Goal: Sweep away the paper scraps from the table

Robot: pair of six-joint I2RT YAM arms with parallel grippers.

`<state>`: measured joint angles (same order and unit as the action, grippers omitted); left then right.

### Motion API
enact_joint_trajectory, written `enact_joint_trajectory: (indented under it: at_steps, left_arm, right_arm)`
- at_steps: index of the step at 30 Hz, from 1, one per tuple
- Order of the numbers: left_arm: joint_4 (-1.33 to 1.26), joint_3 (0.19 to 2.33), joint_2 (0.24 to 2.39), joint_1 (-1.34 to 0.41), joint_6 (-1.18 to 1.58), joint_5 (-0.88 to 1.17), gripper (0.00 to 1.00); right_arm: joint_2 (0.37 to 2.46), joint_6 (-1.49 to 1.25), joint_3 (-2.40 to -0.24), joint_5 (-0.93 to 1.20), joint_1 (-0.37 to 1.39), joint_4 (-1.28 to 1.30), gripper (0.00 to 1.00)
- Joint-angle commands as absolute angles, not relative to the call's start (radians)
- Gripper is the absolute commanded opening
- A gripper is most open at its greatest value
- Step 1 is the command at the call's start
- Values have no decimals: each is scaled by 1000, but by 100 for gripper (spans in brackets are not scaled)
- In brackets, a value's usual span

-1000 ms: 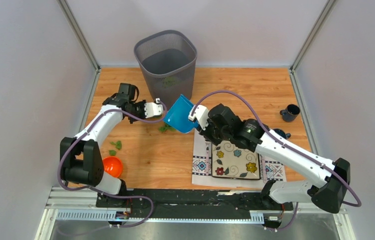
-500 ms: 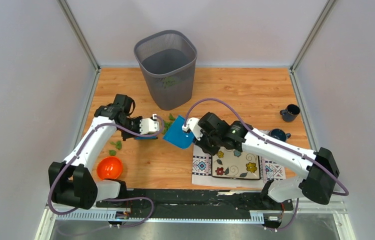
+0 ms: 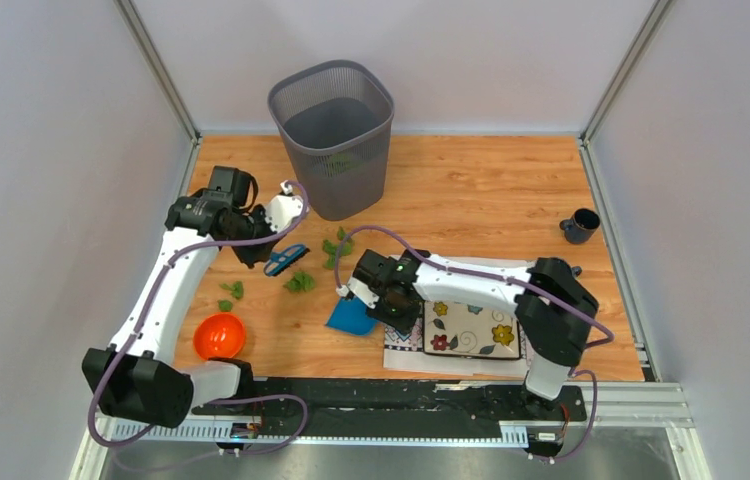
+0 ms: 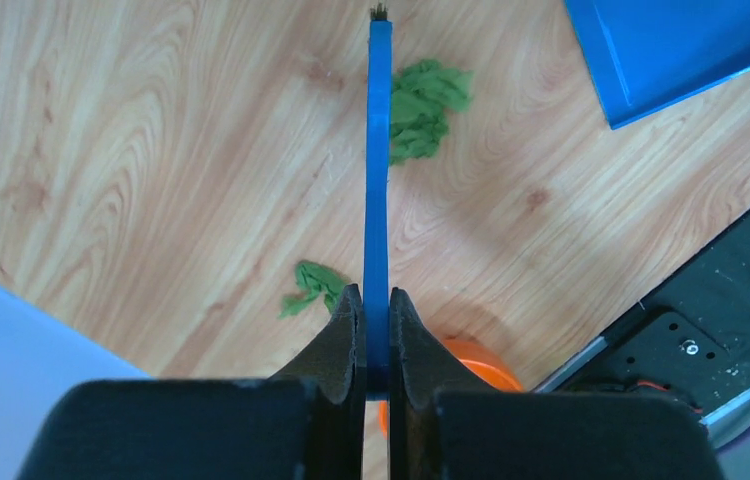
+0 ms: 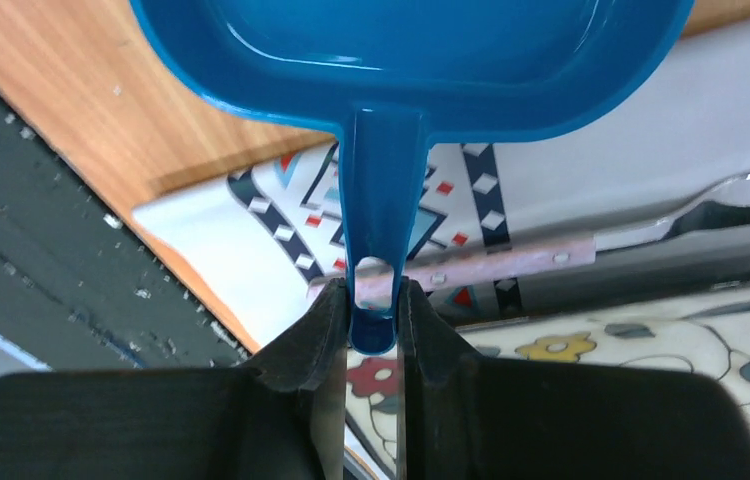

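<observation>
We have drawn the blue plastic dustpan (image 3: 351, 316), clamped in our right gripper (image 5: 372, 300), down to lower-centre, while our left gripper (image 4: 376, 300) pinches the slim blue brush (image 4: 378, 150) beside crumpled green paper scraps (image 3: 300, 283) mid-left on the wood-grain table (image 3: 471, 190).

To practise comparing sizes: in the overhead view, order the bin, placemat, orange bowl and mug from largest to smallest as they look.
Bin and placemat: about alike; the bin rises toward the camera and an arm hides part of the placemat, so unranked.
Then the orange bowl.
Smallest, the mug.
</observation>
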<state>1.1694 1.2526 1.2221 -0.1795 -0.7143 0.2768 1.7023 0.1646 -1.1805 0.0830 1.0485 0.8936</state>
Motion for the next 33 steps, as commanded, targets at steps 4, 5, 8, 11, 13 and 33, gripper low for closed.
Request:
enact_joint_trajectory:
  at_steps: [4, 5, 8, 11, 13, 33]
  left_arm:
    - [1131, 1203, 1293, -60, -568, 215, 0]
    - [1123, 1177, 1299, -51, -563, 222, 0]
    - [1078, 1112, 1301, -52, -551, 305, 0]
    - [1068, 1111, 1339, -54, -546, 419, 0]
    - [1094, 1129, 1379, -54, -546, 492, 0]
    - [1281, 1301, 1230, -77, -592, 525, 0]
  right_arm:
    - [1876, 149, -1388, -55, 1081, 997, 0]
    - [1888, 152, -1399, -57, 1083, 1003, 0]
    - [1930, 155, -1445, -54, 1085, 1014, 0]
    - [1970, 170, -1497, -40, 1085, 1005, 0]
    - [1996, 199, -1523, -31, 1085, 970, 0]
    - [1787, 282, -1338, -46, 1092, 776, 0]
